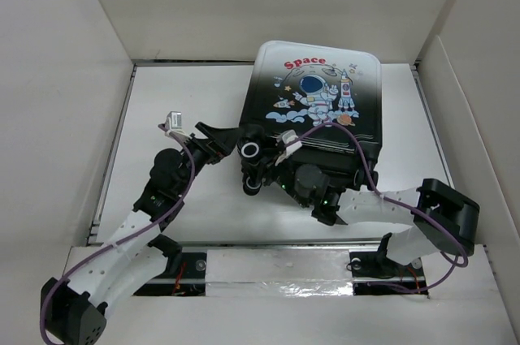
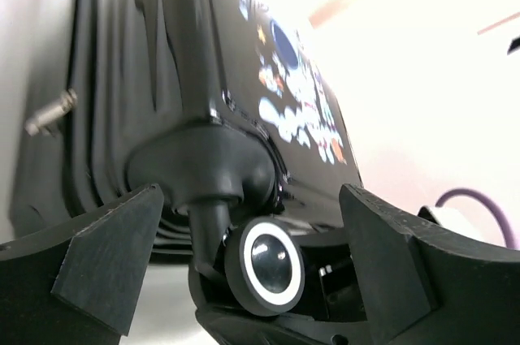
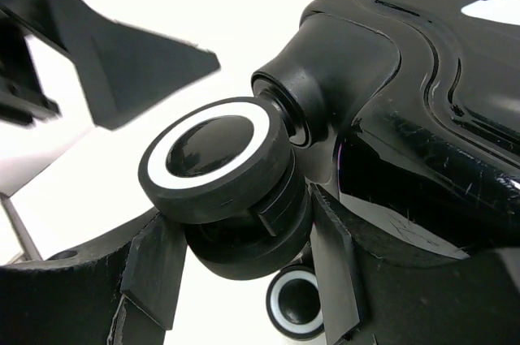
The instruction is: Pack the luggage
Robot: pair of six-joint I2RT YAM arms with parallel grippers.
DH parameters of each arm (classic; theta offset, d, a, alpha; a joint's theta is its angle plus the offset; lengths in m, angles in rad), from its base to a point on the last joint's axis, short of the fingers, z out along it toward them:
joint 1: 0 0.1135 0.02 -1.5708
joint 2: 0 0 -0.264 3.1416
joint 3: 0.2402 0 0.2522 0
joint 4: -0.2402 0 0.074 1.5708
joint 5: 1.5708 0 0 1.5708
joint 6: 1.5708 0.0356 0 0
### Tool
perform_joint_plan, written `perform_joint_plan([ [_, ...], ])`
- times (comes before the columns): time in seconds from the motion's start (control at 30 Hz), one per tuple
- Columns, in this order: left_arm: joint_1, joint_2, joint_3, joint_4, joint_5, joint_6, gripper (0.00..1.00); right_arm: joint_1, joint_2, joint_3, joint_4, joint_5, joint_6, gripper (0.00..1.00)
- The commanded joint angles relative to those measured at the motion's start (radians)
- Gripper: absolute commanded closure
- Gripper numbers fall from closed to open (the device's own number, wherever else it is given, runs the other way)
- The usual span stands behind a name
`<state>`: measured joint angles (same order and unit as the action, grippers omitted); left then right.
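The suitcase (image 1: pixel 317 93) lies flat and closed on the tabletop (image 1: pixel 187 85), towards the far right, astronaut print up and its wheels at the near end. Both arms meet at its near-left corner.

Your right fingers (image 3: pixel 154 272) are drawn narrow around the twin caster wheel (image 3: pixel 213 154), 1 on each side of its lower half. They look to be touching it, so I read that as a grip. Your left fingers (image 2: pixel 106 256) stand wide apart, with the same caster between them and nothing held.

My reading is that you are shifting or steadying the case by this caster before it can be opened for packing. To do that well:

- Treat the caster as a poor handle, since it probably swivels and rolls. Move slowly and drag low along the tabletop rather than lifting.
- Pull in line with the caster stem, because a sideways pull would likely just spin it in the fingers.
- Hold the left fingers clear of the right ones, as they sit very near each other here.
- Use the free left fingers for the zipper pull (image 2: pixel 49 114), which shows on the side wall to the left in the left wrist view.
- The second wheel (image 3: pixel 296 304) is just below the held one, so avoid catching it.
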<state>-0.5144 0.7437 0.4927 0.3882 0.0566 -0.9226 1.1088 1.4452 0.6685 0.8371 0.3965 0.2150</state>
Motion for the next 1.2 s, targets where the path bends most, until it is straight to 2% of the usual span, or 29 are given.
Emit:
perform_joint_plan([
  [0.0,0.002,-0.040,0.034,-0.078,-0.093,0.103,0.15,-0.056,-0.072,0.000,0.123,0.050,0.044,0.82],
  [0.07,0.002,-0.040,0.014,-0.081,-0.097,0.106,0.23,-0.069,-0.077,-0.003,0.122,0.029,0.052,0.82],
  [0.1,0.002,-0.043,-0.020,-0.083,-0.095,0.107,0.43,-0.069,-0.081,-0.003,0.114,0.016,0.055,0.82],
  [0.17,0.002,-0.056,-0.066,-0.080,-0.090,0.110,0.61,-0.098,-0.088,0.002,0.099,-0.013,0.072,0.82],
  [0.2,0.002,-0.075,-0.119,-0.065,-0.086,0.113,0.75,-0.108,-0.091,0.003,0.077,-0.048,0.076,0.83],
  [0.3,-0.010,-0.110,-0.244,-0.011,-0.070,0.126,0.91,-0.127,-0.100,0.022,0.037,-0.090,0.090,0.83],
  [0.33,-0.041,-0.130,-0.270,0.015,-0.081,0.133,0.93,-0.127,-0.106,0.025,0.030,-0.093,0.089,0.83],
  [0.4,-0.067,-0.127,-0.334,0.091,-0.116,0.148,0.92,-0.136,-0.108,0.042,0.004,-0.110,0.089,0.83],
  [0.47,-0.067,-0.095,-0.350,0.144,-0.084,0.159,0.86,-0.136,-0.112,0.045,0.002,-0.117,0.092,0.83],
  [0.5,-0.067,-0.051,-0.355,0.206,-0.066,0.175,0.78,-0.136,-0.115,0.045,0.000,-0.119,0.092,0.83],
  [0.63,-0.076,0.061,-0.345,0.334,-0.018,0.211,0.58,-0.145,-0.115,0.045,-0.006,-0.136,0.099,0.83],
  [0.73,-0.137,0.130,-0.318,0.371,-0.075,0.260,0.56,-0.145,-0.108,0.052,-0.009,-0.146,0.104,0.83],
  [0.8,-0.230,0.157,-0.301,0.377,-0.187,0.295,0.55,-0.145,-0.103,0.055,-0.010,-0.154,0.107,0.83],
  [0.87,-0.277,0.192,-0.280,0.380,-0.271,0.330,0.53,-0.145,-0.100,0.060,-0.010,-0.159,0.109,0.83],
  [1.17,-0.288,0.293,-0.221,0.411,-0.368,0.379,0.49,-0.145,-0.106,0.060,-0.012,-0.188,0.118,0.83],
])
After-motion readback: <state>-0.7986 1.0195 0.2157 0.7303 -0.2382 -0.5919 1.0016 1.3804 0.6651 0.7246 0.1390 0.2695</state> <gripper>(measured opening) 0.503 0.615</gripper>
